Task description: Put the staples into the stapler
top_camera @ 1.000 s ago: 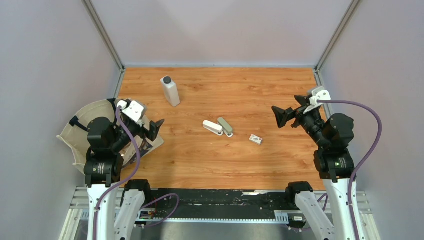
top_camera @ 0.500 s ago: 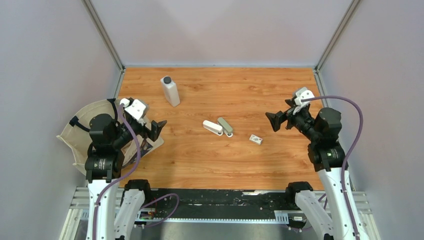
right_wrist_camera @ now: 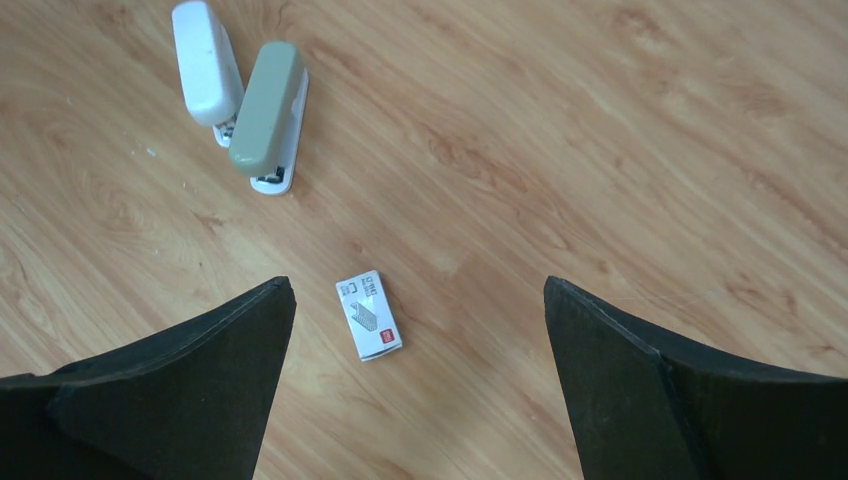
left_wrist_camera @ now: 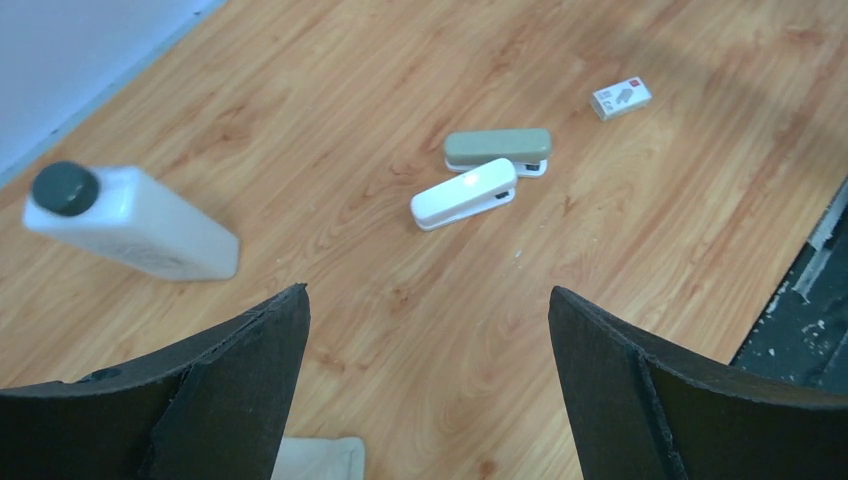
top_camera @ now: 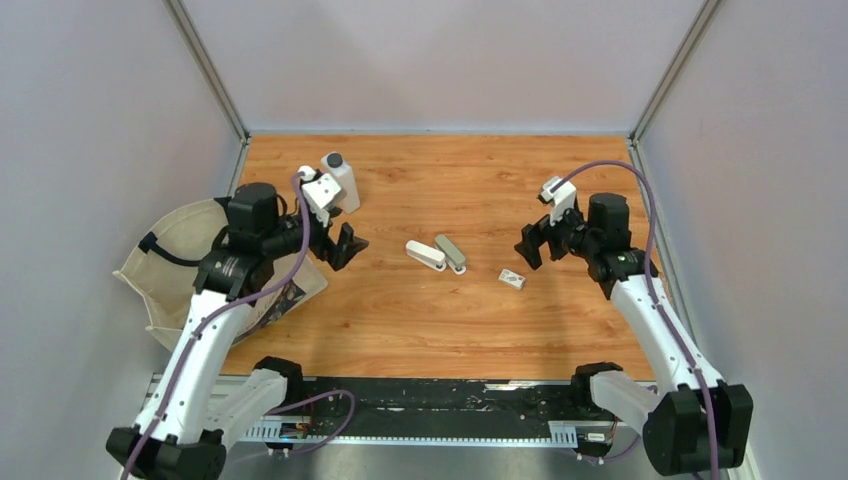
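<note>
Two staplers lie side by side mid-table: a white stapler and a grey-green stapler. The staples, a tiny white box with dark marks, lie flat just right of them. My left gripper hangs open and empty to the left of the staplers. Open and empty too, my right gripper hovers just right of and above the box, which shows between its fingers.
A white bottle with a dark cap stands at the back left, close to my left arm. A beige bag lies off the table's left edge. A black rail runs along the near edge.
Both arms have reached in from the sides toward the middle: the left gripper rightward toward the staplers, the right gripper leftward over the staples box. Both stay open.
</note>
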Robot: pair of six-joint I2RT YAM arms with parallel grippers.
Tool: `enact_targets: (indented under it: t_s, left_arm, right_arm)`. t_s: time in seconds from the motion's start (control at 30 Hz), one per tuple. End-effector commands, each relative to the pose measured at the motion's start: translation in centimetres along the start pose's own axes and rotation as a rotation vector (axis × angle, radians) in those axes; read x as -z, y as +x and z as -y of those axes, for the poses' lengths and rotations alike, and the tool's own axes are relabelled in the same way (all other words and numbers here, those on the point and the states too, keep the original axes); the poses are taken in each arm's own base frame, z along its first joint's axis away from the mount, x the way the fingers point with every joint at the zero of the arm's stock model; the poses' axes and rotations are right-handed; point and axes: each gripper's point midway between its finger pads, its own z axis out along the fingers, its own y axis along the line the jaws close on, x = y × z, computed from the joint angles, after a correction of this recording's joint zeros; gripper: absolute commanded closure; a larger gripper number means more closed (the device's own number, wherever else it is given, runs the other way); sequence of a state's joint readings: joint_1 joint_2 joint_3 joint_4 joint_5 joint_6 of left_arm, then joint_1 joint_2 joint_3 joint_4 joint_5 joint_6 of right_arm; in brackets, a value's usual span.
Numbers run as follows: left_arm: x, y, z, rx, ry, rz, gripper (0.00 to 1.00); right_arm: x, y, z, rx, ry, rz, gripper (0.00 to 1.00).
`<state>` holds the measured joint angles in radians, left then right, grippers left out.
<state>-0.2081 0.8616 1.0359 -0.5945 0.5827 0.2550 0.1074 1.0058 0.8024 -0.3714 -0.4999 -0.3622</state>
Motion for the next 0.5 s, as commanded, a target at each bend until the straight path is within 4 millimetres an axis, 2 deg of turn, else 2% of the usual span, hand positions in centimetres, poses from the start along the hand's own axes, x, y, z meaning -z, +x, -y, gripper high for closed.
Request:
enact_targets:
  t_s: [0.0,0.17,0.33,0.47]
  left_arm:
    - [-2.5,-1.9,0.8,-0.029,0.077,0.007,0.04]
    - [-6.2,-2.8,2.2,0.009,0.176,0.028,0.04]
    - [-9.2,-2.2,4.6,-0.084,0.289,-0.033,0.03]
    - [-11.2,-1.5,5.4,-0.086,0.332,-0.066,0.04]
  right_arm:
    - [-2.1,2.6,-1.0,0.062,-0.062,-0.09,0.0]
    - [-4.9,5.3,-2.1,0.112,-0.077,-0.216,0.0]
    - [-4.7,7.9,-2.5,0.157,-0.136,-0.387,0.0]
    - [-4.2,9.5,-3.1,0.205,-0.17,-0.4,0.0]
